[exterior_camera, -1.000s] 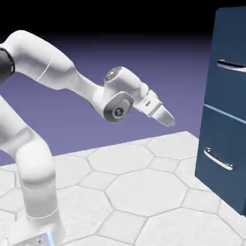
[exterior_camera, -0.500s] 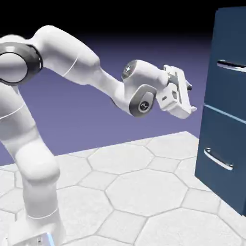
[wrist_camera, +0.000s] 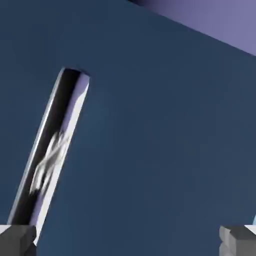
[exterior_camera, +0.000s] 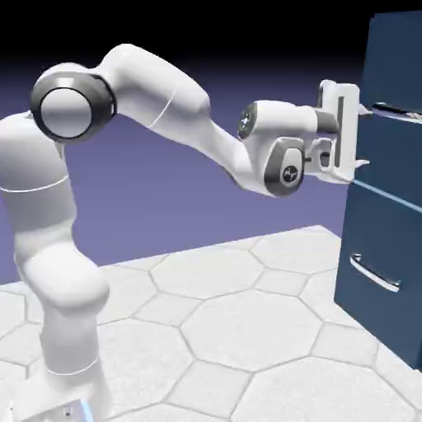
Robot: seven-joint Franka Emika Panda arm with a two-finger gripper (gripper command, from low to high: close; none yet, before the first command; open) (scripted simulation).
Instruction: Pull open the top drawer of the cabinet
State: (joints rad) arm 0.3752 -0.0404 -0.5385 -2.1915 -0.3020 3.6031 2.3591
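Because the silver handle sits by one finger rather than between them, the wide-open, empty gripper, nearly against the top drawer, may close beside it.

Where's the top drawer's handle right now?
In the exterior view the handle sits at the upper right on the top drawer, just right of the gripper; in the hand view it slants past the left finger.
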